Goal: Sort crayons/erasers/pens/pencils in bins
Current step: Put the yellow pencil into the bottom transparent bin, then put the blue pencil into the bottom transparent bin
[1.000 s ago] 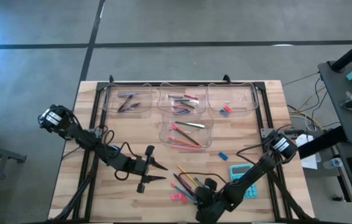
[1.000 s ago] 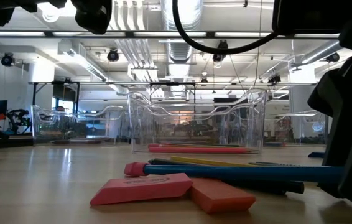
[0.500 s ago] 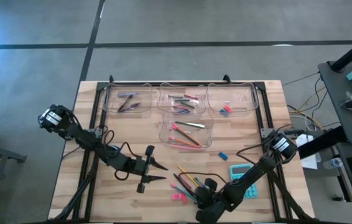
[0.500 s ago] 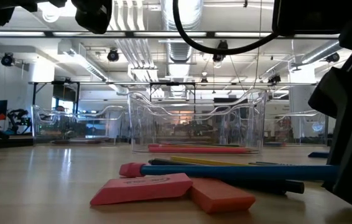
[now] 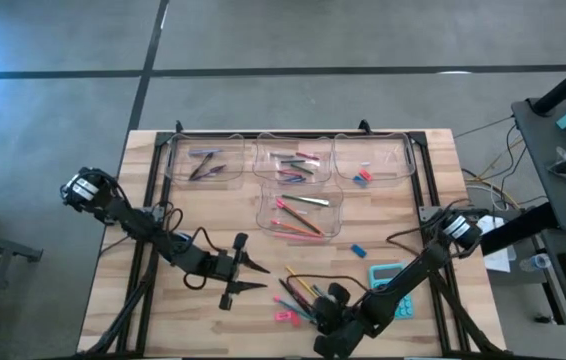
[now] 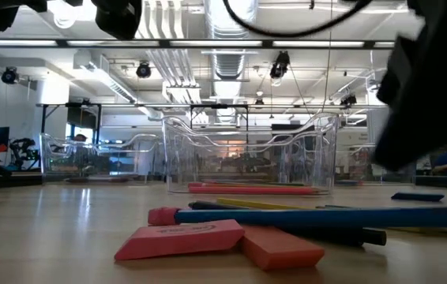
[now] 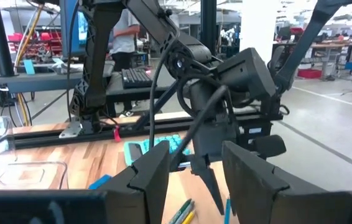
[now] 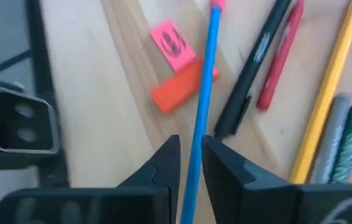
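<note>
Right end effector (image 8: 190, 163): fingers nearly shut, holding nothing, above a long thin blue pencil (image 8: 202, 106) with a pink tip, low over the near edge of the wooden bench (image 5: 143, 230).
Blue pencil: slim, straight, bright blue shaft; in the low view it lies level just above the erasers.
Erasers: a flat pink block (image 8: 171, 44) and an orange-red block (image 8: 179, 84), touching, beside the pencil's tip end.
Loose sticks: a black pen (image 8: 250, 71), a red crayon (image 8: 280, 53) and a yellow pencil (image 8: 323, 93) lie side by side near the fingers.
Clear plastic bins (image 5: 301, 212): three in a row at the far edge, one in front, well apart from the pile.
Left end effector (image 5: 253, 277): fingers spread, holding nothing, left of the pile.
</note>
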You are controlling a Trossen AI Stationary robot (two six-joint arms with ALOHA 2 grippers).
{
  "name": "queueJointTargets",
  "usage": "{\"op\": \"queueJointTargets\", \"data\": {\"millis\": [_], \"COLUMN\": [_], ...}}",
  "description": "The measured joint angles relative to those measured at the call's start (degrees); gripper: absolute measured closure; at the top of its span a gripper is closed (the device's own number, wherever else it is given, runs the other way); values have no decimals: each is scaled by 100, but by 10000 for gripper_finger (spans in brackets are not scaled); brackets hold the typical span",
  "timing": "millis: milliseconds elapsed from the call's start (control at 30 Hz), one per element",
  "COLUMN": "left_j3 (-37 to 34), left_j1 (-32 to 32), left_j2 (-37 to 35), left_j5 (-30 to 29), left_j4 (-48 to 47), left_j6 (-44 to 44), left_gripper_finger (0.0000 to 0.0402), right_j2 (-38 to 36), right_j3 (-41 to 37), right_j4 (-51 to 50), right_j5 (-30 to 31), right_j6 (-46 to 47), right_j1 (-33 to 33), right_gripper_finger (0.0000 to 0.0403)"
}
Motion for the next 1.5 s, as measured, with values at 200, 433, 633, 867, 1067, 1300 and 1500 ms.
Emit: {"op": "queueJointTargets", "data": {"millis": [200, 433, 633, 867, 1067, 1300, 1500], "left_j3": [-8, -35, -35, -44, -46, -46, -46], "left_j1": [-18, -28, -33, -33, -31, -31, -31], "left_j2": [-190, -221, -221, -221, -221, -221, -221], "left_j5": [0, 2, 2, 2, 2, 2, 2], "left_j4": [-40, -59, -64, -69, -122, -162, -161], "left_j6": [-2, -7, -4, -4, -4, -7, -4], "left_gripper_finger": [268, 268, 268, 268, 268, 268, 268], "right_j2": [-406, -497, -475, -390, -31, 109, 252], "right_j3": [0, 0, 0, -23, -39, -39, -37], "right_j4": [-113, -163, -180, -173, -175, -146, -132], "right_j5": [115, -281, -392, -346, -404, -500, -631], "right_j6": [-322, -711, -814, -595, -449, -353, -235], "right_j1": [-7, -22, -21, -51, -59, -57, -55], "right_gripper_finger": [346, 330, 272, 214, 206, 225, 238]}}
